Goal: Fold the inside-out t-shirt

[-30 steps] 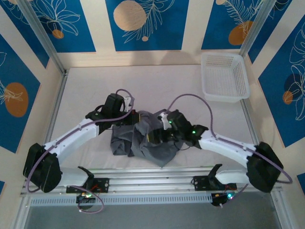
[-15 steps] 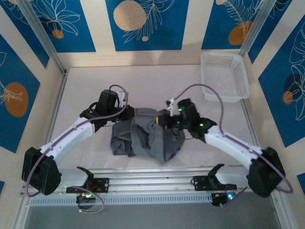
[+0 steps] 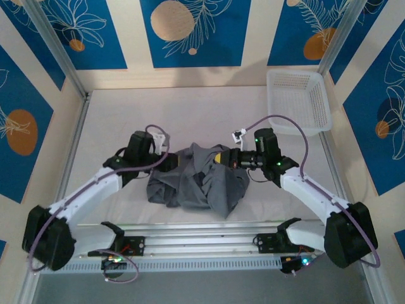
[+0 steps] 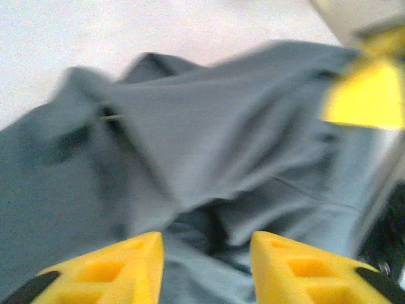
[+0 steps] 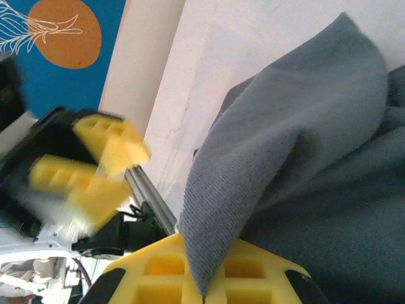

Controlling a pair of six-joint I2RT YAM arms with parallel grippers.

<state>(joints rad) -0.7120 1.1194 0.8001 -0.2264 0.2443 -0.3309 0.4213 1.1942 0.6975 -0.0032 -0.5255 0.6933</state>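
Grip confirmed on your right side: the right gripper [image 5: 204, 282] had its yellow fingers [image 5: 158, 272] pressed together on a fold of the inside-out t-shirt [image 5: 297, 126]; the grey cloth rose out of the seam between them in a peaked flap, its knit texture plain to see from the right wrist. Your left gripper [image 4: 205, 253] told a different story; its two yellow pads [image 4: 107, 269] stood apart with a clear gap, and nothing was clamped between them; rumpled grey fabric lay just beyond the tips, though that view was blurred. From above, you had the shirt bunched in a creased heap on the tabletop [image 3: 126, 114], about midway between the left and right edges and close to the near edge; it was nowhere near flat, with folds piled over one another. Both arms reached in toward the heap's far side, left from the left, right from the right; the two grippers sat near each other over the cloth, and each wrist camera caught the other's yellow fingers. Off in the far right corner of the tabletop sat a white mesh basket [image 3: 323, 104], well apart from the shirt.
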